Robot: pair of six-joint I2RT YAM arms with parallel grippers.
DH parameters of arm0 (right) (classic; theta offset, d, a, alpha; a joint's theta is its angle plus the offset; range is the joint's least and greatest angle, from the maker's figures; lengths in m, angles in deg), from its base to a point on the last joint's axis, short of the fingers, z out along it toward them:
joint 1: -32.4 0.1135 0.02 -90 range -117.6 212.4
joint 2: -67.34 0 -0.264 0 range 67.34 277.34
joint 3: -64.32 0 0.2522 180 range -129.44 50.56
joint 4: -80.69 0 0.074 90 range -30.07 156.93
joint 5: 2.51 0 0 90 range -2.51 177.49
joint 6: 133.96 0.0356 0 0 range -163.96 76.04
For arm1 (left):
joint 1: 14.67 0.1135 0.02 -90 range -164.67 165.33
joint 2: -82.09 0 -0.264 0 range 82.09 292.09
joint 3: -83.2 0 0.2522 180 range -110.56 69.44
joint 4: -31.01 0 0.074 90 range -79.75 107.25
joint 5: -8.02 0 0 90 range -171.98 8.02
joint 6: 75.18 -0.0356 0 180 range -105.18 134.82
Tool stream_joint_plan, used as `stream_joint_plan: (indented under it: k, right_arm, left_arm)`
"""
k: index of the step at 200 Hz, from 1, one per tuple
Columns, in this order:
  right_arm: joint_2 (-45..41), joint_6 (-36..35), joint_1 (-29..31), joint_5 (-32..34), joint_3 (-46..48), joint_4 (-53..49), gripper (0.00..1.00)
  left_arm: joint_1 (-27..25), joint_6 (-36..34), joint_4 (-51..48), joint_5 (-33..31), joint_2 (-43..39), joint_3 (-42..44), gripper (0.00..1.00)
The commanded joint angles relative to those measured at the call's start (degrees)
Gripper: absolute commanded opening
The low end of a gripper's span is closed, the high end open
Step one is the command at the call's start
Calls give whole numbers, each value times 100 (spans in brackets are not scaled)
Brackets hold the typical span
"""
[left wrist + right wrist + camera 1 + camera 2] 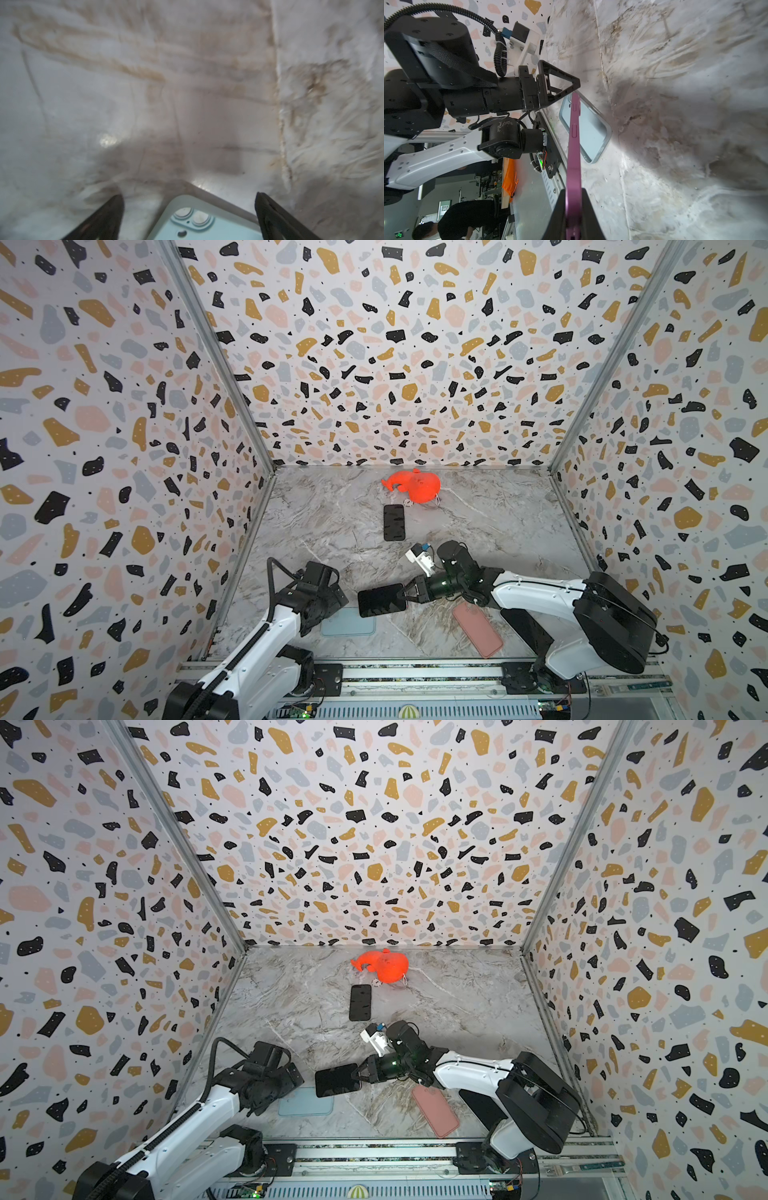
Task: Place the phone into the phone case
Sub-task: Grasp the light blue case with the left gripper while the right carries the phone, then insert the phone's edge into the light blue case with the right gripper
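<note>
Right end effector (402, 596) is clenched on the phone (382, 600), gripping one short end. The rest of the phone projects beyond the fingertips toward the left arm, dark screen up in both top views (337, 1080). The right wrist view shows the phone's purple edge (574, 155) pinched between the two fingers and clear of the desk (478, 531). The light blue case (349, 622) lies flat on the desk beyond and below the right end effector's fingertips, and the phone's free end overlaps its near edge in both top views. The phone is not in the case. Left end effector (328, 605) is released, jaws wide, and sits over the end of the case farthest from the right end effector. The left wrist view shows its fingers (108, 214) standing either side of that end (207, 224); contact cannot be confirmed. A pink slab (478, 628) lies under the right arm, behind its end effector. A black slab (394, 522) and an orange bag (415, 486) lie well apart from both end effectors, toward the back wall.
</note>
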Motion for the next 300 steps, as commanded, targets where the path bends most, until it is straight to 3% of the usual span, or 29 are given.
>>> stream_joint_plan:
  k: [1, 29, 72, 121, 171, 195, 253, 300]
  right_arm:
    - [25, -564, 30, 115, -398, -559, 0]
    - [253, -1219, 19, 497, -777, -1705, 0]
    - [73, -1459, -119, 1107, -911, -2114, 0]
    - [-57, -1711, -686, 1194, -846, -2332, 0]
    - [-241, -1982, -1167, 1176, -875, -2550, 0]
    - [-310, -2022, -1250, 850, -906, -2601, 0]
    - [-211, -1530, -1308, -785, -745, -2293, 0]
    - [190, -1321, -1167, -1278, -882, -2086, 0]
  left_arm:
    - [28, 175, 382, 570, -53, 50, 100]
    - [29, 83, 511, 952, 15, 102, 100]
    - [18, 474, 1384, 1883, -202, 654, 96]
    - [-355, 793, 1662, 1831, -409, 617, 95]
    - [-1033, 1024, 2384, 1705, 252, 542, 95]
    - [-1062, 826, 2425, 1679, 574, 358, 95]
    - [-1071, 568, 2467, 1665, 809, 210, 94]
    - [-1075, 172, 2226, 1814, 776, 145, 91]
